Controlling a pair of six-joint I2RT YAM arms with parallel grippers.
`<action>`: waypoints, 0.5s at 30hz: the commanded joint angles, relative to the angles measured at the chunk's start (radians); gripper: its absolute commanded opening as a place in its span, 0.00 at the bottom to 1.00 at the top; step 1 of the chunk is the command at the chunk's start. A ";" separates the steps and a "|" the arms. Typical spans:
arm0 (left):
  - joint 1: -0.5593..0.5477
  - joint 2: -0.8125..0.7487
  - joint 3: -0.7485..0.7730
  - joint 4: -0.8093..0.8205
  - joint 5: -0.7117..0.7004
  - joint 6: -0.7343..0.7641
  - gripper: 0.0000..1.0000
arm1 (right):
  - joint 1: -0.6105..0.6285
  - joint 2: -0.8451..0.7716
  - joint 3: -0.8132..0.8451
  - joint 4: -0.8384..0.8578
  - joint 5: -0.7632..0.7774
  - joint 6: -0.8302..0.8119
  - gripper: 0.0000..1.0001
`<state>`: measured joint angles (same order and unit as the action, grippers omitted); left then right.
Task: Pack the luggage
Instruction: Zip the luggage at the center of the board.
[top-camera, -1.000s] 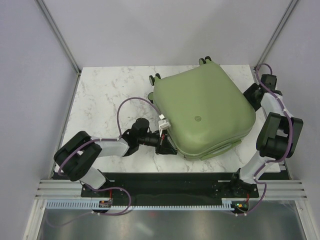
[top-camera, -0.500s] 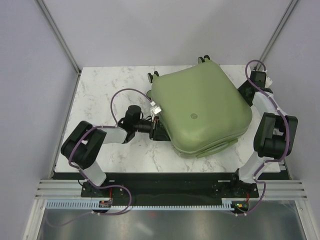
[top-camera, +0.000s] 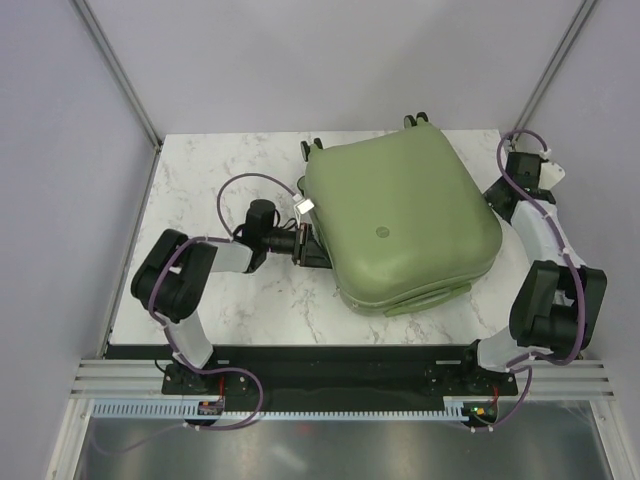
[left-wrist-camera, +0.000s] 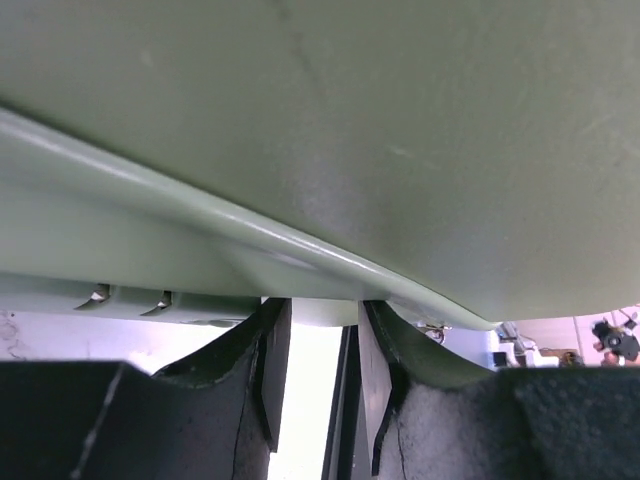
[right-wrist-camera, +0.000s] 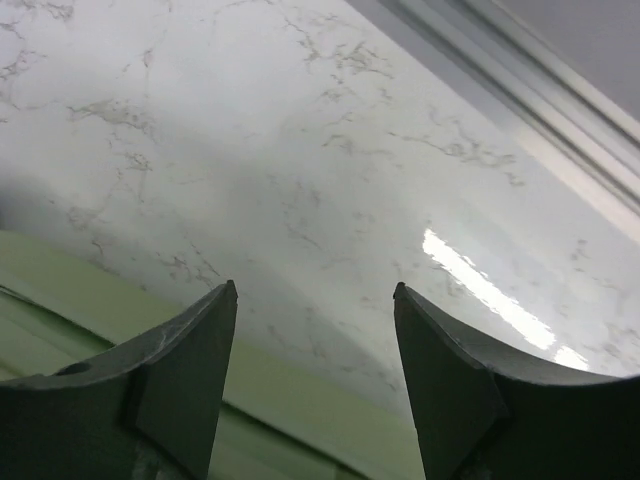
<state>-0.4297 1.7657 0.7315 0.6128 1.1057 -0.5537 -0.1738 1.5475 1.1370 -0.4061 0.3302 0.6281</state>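
At the luggage's left edge: the left gripper (top-camera: 316, 246) lies low over the marble table (top-camera: 215, 175), fingertips pushed against the shell and, in its wrist view, tucked just under the protruding lip.
Left jaws: narrowly parted, with bright table showing through the gap and nothing between them.
Luggage: the luggage (top-camera: 400, 215) lies flat on the table between the two grippers, round logo (top-camera: 380, 232) facing up, caster wheels (top-camera: 312, 150) along its far-left corner and far edge.
Lid: down on the lower shell. A seam lip shows along the near edge, but whether it is latched cannot be told.
Handling: likely stiff and unyielding, smooth and domed enough for pads to slip off. Bulky rather than fragile. Its weight cannot be judged.
Hold: probably the seam lip, the one thin edge narrow jaws can pinch. The broad shell is better pushed than gripped.
At the luggage's right edge: the right gripper (right-wrist-camera: 315, 290) hangs by the near-right corner, apart from the shell.
Right jaws: wide apart, marble and the luggage's green edge showing between them.
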 joint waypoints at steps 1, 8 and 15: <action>0.002 0.038 0.167 0.179 -0.329 -0.026 0.41 | 0.039 -0.099 0.104 -0.318 -0.243 -0.116 0.73; 0.029 0.049 0.201 0.173 -0.339 -0.045 0.43 | -0.082 -0.203 0.249 -0.488 -0.154 -0.107 0.78; 0.063 0.089 0.298 0.139 -0.326 -0.055 0.44 | -0.082 -0.483 0.075 -0.531 -0.232 0.048 0.76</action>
<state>-0.3859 1.8477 0.9554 0.6430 0.8742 -0.5838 -0.2569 1.1568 1.2533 -0.8406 0.1314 0.6041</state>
